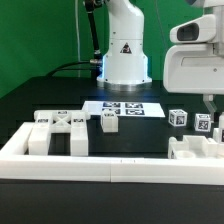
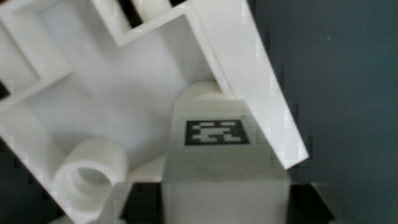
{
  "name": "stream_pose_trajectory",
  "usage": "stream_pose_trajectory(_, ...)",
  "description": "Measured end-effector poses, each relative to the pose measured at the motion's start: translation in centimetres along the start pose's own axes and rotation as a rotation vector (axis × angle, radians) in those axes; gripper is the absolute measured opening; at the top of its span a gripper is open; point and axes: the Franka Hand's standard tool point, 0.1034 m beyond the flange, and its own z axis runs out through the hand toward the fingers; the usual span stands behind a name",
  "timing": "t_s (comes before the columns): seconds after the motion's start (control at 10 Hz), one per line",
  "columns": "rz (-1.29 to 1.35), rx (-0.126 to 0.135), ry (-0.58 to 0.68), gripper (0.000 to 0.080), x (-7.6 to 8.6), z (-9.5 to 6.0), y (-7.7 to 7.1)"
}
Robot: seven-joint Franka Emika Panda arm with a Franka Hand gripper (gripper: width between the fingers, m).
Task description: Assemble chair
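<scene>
You are in the middle of fitting a post to the seat. Your end effector [image 1: 207,106] stands at the exterior view's right, low over the worktop [image 1: 50,100]. In the wrist view its fingers are clamped on either side of a tagged post [image 2: 217,132], which runs out from between them. The post's far end lies against the seat [image 2: 107,70], a white slab with cut-outs, near one edge. You cannot tell from here whether it is already in a socket or only resting on the surface. A round stub [image 2: 89,172] shows just beside the post.

The seat sits just behind the rail [image 1: 100,165] at the exterior view's right. Two other tagged blocks stand near it, apart from the end effector. The other loose parts [image 1: 60,125] are grouped at the exterior view's left, behind the same rail and well apart from the seat. The marker board [image 1: 125,108] lies between the two groups, further back.

I judge the chair to be early on, since most parts lie unjoined. The next move calls for you to open your fingers and release the post. Let go only once it holds by itself. Watch that the seat does not slide at the release, as nothing but the rail seems to brace it
</scene>
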Motion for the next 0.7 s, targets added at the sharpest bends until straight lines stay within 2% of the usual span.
stream_pose_trajectory(0.4, 0.420, 0.001, 0.003, 0.0289, -0.08, 0.08, -0.19)
stream_pose_trajectory(0.6, 0.414, 0.001, 0.003, 0.0289, -0.07, 0.07, -0.18)
stream_pose_trajectory(0.7, 0.380, 0.001, 0.002, 0.0355, -0.10, 0.09, -0.19)
